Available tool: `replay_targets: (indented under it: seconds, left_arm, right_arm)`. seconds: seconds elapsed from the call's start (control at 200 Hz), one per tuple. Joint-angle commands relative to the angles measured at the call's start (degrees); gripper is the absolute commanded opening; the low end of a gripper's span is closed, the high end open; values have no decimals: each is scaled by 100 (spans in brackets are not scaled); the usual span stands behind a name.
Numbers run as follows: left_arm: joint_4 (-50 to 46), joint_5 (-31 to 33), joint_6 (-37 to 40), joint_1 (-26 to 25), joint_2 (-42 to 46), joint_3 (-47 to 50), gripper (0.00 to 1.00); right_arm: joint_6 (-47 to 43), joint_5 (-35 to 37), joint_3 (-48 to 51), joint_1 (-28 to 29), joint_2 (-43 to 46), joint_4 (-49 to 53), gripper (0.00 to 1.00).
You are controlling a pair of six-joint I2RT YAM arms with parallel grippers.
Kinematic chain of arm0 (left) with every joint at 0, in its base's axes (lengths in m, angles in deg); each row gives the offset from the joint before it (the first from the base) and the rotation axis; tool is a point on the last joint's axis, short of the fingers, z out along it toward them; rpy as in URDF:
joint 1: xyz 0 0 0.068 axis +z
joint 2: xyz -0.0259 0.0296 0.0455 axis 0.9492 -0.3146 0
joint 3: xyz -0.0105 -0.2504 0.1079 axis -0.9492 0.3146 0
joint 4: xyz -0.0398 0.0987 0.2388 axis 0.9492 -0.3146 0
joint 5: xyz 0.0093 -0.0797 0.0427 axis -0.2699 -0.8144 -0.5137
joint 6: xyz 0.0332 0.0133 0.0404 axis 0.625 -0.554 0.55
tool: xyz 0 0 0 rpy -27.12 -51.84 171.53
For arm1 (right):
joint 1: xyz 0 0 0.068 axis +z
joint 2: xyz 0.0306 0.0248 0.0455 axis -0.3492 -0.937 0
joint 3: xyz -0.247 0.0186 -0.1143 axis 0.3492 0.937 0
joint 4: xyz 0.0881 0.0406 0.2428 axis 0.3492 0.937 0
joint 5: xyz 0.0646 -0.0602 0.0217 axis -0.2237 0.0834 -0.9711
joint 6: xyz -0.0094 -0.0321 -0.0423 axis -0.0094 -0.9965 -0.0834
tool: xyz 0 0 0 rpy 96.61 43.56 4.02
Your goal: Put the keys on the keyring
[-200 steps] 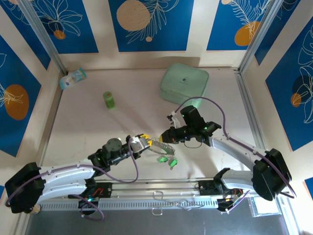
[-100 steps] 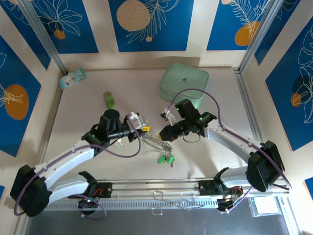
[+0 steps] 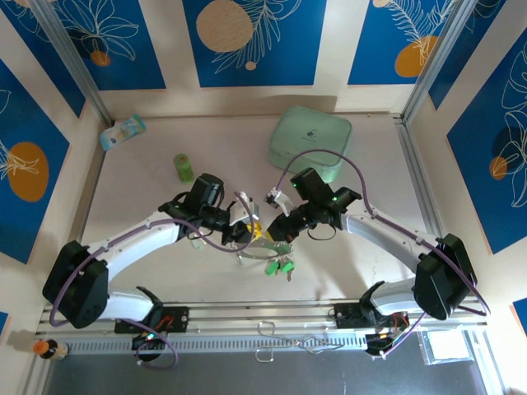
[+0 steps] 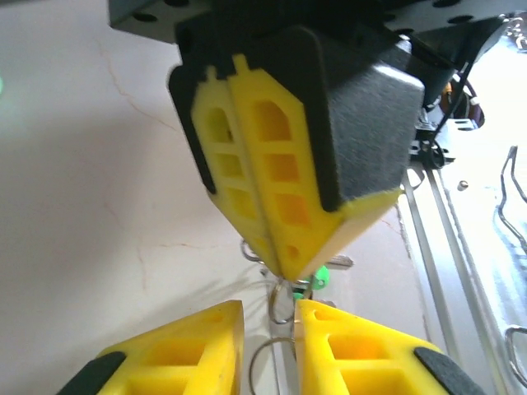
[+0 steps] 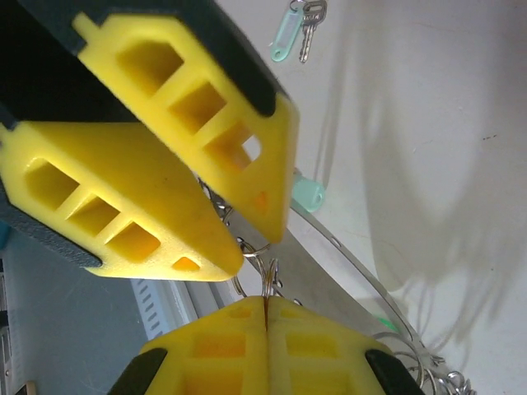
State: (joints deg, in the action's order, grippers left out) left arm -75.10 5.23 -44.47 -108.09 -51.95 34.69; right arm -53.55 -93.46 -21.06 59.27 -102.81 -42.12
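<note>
Silvery keyring [image 3: 257, 258] — long axis roughly left-right

- The white-and-black left arm [image 3: 140, 239] reaches inward across the table. Its yellow-fingered left gripper [image 4: 270, 317] is parted by a narrow gap.
- The white-and-black right arm [image 3: 387, 234] angles inward to meet it. Its yellow-fingered right gripper [image 5: 265, 306] is pressed fully together.

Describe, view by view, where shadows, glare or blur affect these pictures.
Top external: sharp and evenly lit, soft arm shadows on the table. Left wrist: glare bleaches the right edge. Right wrist: long soft shadows streak the table right of the keys.
</note>
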Motion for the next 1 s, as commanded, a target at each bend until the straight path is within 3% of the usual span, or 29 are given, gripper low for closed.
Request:
replay_targets:
  seconds: [0.0,0.26,0.675,0.995]
  left_arm:
    - [-122,-336,-189,57,326,340,22]
    - [931,-229,-862,54,738,1014,30]
    - [-158,-253,-428,57,1033,647,30]
    - [-927,-317,287,57,419,41,25]
  right_arm:
    - [-176,-75,-172,70,-69,15,0]
    - [-323,-107,-158,345,-143,-130,0]
    - [-855,8,-147,661,-43,-249,0]
    - [-884,41,-156,722,-113,-304,0]
